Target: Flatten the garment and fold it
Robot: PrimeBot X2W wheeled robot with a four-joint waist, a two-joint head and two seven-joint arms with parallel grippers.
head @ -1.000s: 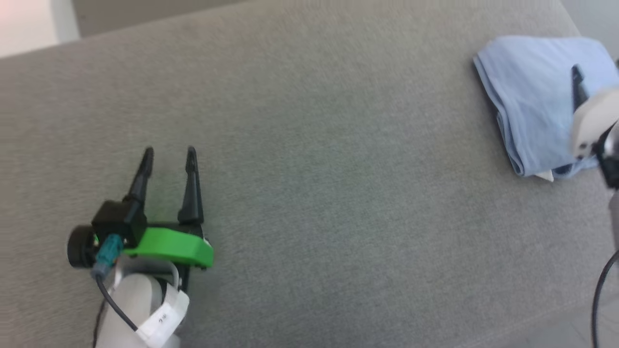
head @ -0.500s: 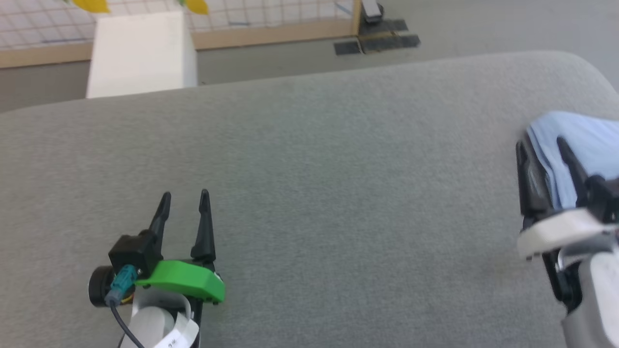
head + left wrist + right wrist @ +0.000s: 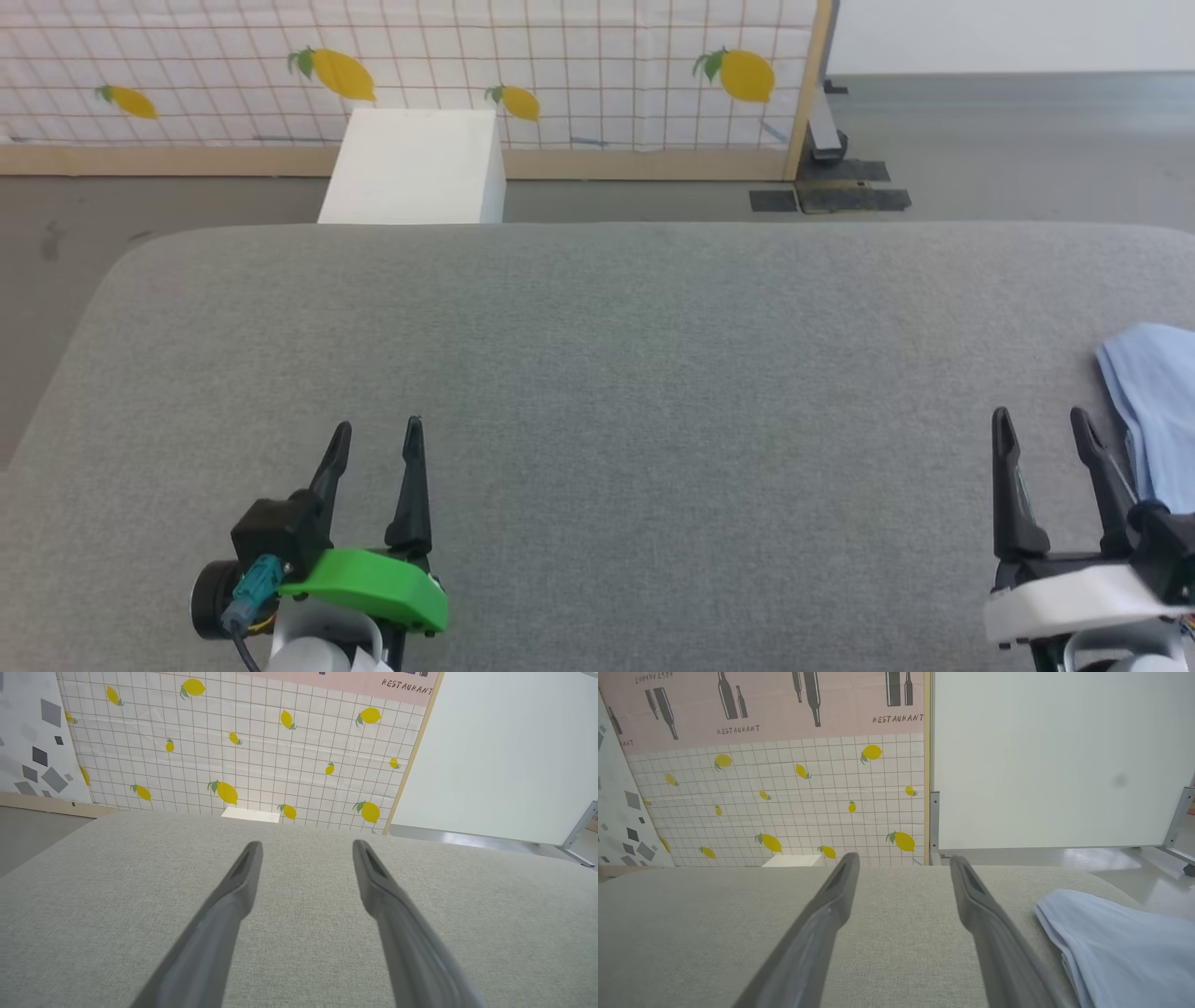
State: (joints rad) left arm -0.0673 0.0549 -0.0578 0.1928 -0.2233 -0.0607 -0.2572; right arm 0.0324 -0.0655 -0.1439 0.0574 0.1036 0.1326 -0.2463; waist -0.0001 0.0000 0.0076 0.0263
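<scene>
A grey fabric-covered counter [image 3: 597,373] fills the foreground. The garment [image 3: 1153,411], a light blue bundle of soft cloth, lies at the counter's far right, and the head view's edge cuts most of it off. The right wrist view shows more of the garment [image 3: 1120,947]: layered folded edges face the left. Its collar, buttons and logo are hidden, so which end is the neck cannot be told. What shows in the head view runs lengthwise away from the robot.

The right gripper [image 3: 1040,413] hovers just beside the garment's left edge, jaws spread wide and holding nothing. Its nearer finger does not touch the cloth. The left gripper [image 3: 378,426], with a green housing, sits well apart at lower left, jaws also spread and empty.

Beyond the counter stand a white box [image 3: 411,168] and a gridded wall panel [image 3: 560,65] printed with lemons. A pink panel [image 3: 761,704] above it reads "RESTAURANT" beside bottle silhouettes.
</scene>
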